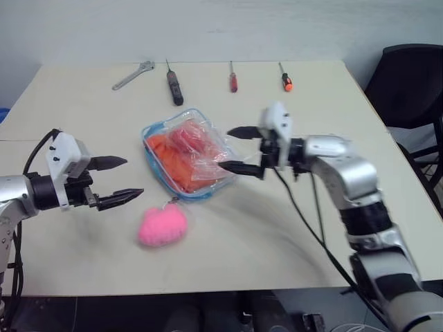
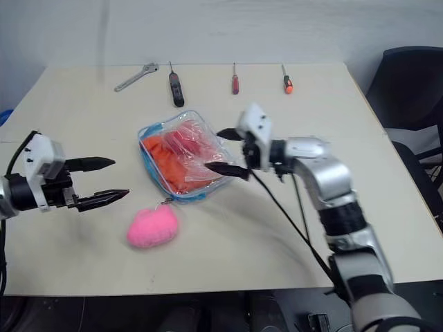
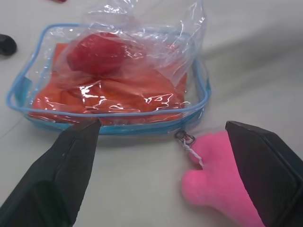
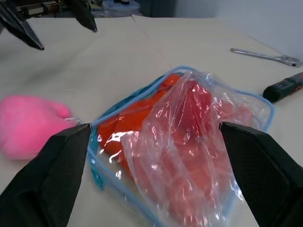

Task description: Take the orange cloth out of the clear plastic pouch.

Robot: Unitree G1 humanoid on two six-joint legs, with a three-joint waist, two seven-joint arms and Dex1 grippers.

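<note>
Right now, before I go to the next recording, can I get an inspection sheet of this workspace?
Surface: beige table, seam at left.
Job's things: clear plastic pouch flat mid-table, orange cloth inside; pink heart charm attached.
Clutter: thin film bag with red item on pouch; wrench, three screwdrivers along far edge.
Grippers: left claw open, near the pouch; right claw open, at the pouch's edge.
Cables: black cable under right arm.
Surroundings: black chair.

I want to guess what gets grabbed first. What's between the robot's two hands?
The clear pouch with the orange cloth inside lies between the left hand and right hand, in the head views.
</note>
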